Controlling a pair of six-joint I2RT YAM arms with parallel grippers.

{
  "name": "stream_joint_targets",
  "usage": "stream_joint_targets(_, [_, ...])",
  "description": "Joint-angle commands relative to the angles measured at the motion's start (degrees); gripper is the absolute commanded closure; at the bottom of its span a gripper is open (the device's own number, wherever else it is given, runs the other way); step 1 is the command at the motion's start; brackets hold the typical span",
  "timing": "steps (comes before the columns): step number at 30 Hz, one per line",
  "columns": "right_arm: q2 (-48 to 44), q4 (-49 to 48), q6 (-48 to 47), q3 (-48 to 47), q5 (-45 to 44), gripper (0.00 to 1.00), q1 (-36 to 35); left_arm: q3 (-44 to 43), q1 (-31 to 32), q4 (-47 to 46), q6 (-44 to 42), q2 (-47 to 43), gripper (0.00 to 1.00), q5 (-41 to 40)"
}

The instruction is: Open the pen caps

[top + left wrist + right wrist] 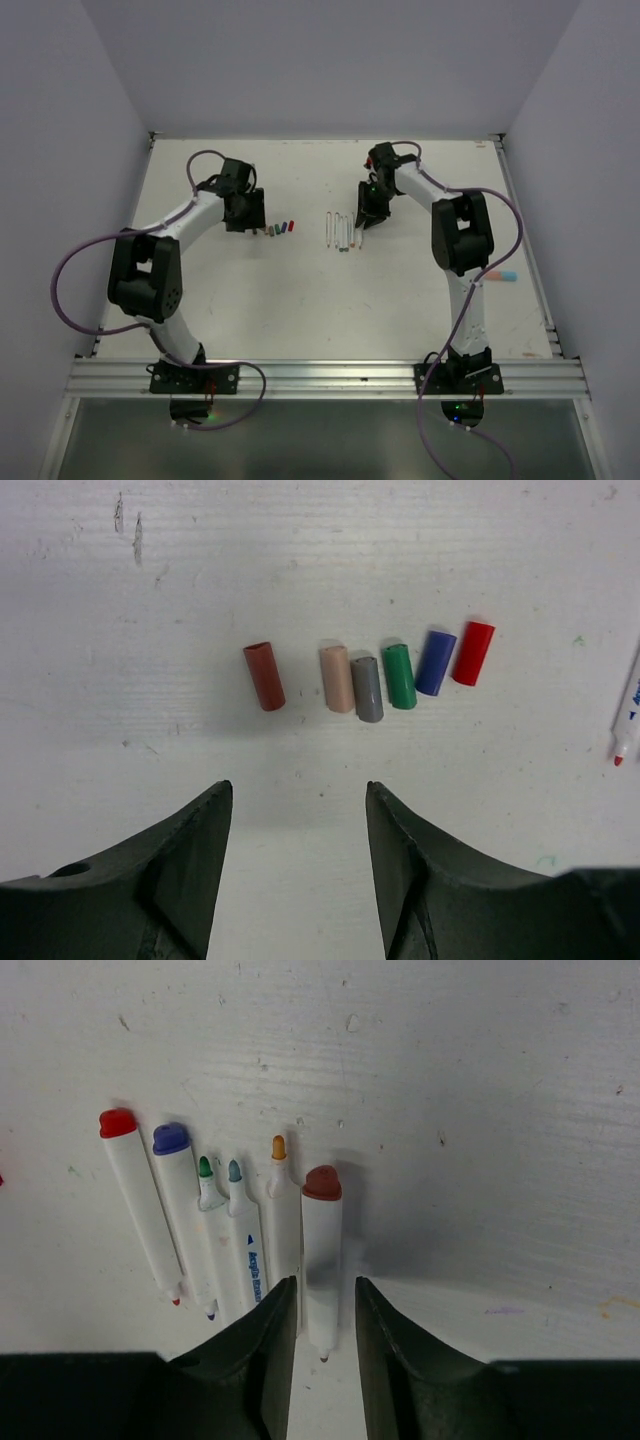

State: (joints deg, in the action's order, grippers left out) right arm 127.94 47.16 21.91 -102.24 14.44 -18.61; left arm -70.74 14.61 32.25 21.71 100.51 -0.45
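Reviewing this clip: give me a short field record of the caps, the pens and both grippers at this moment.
caps: six pen caps loose in a row on the table; brown, peach, grey, green, blue, red
pens: six pens lying side by side, all tips bare
left gripper: open, empty, just short of the cap row
right gripper: open, one finger on each side of the brown-ended pen
other: pink-and-blue item near the right arm, too small to identify
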Motion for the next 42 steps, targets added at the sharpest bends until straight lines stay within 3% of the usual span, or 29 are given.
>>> stream_joint_targets(1, [-0.2, -0.8, 0.1, -1.7, -1.2, 0.66, 0.0, 1.7, -0.5, -0.3, 1.0, -5.0, 0.41, 2.6])
stream_joint_targets(3, [-2.5, -1.5, -0.2, -0.8, -2.0, 0.58, 0.0, 2.4, -0.5, -0.3, 0.7, -6.4, 0.39, 2.5])
stream_joint_targets(9, [-10.8, -0.2, -0.3, 1.6, -8.1, 0.54, 1.1, 4.2, -0.5, -1.5, -0.1, -10.1, 0.37, 3.6])
stream_joint_targets(19, [-27.6, 5.4, -6.2, 20.1, -17.3, 0.52, 15.3, 13.9, 0.0, -10.1, 0.5, -17.3, 0.37, 12.5])
stream_joint_targets(23, [-30.5, 5.4, -9.3, 25.2, -22.9, 0.52, 16.6, 17.5, 0.1, -13.3, 0.0, -18.7, 0.37, 14.0])
stream_joint_targets(42, [-30.7, 0.7, -17.2, 36.5, -18.7, 0.57, 24.5, 20.3, 0.0, -14.2, 0.0, -20.2, 0.38, 16.8])
